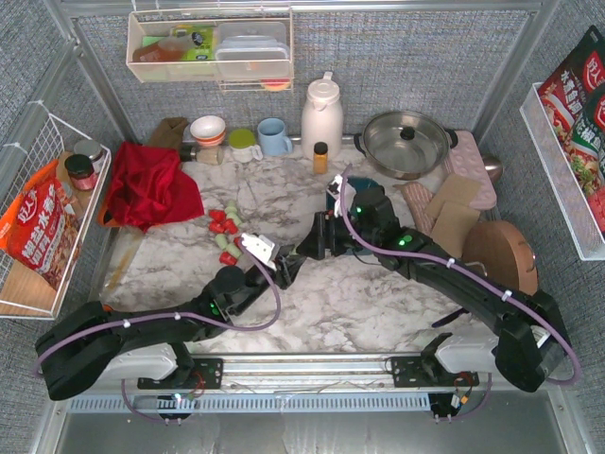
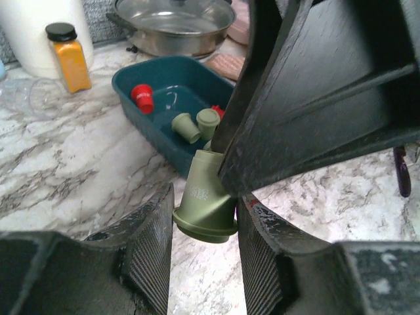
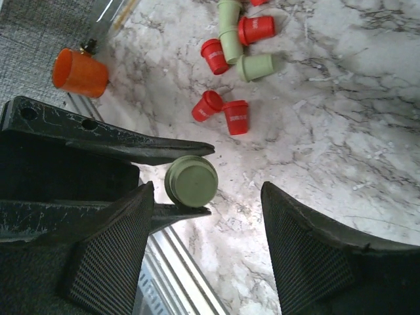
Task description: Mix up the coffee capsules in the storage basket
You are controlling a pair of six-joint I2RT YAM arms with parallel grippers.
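Left hand (image 2: 205, 213) clamps a green capsule (image 2: 207, 197); right hand (image 3: 207, 190) open around it. Likely handover: right closes next, storage basket (image 2: 161, 62) lies beyond.

Red/mint capsules (image 3: 235, 117), teal bskt (image 2: 151, 65)

Left arm (image 1: 142, 326): lies low and reaches forward to the middle.
Left gripper (image 2: 205, 226): your jaws pinch a green capsule (image 3: 191, 181) between them.
Right arm (image 1: 463, 274): bent, reaching in toward your left one.
Right gripper (image 3: 207, 190): your jaws are wide apart; the left fingertips (image 3: 164, 147) sit in their gap, near one pad.
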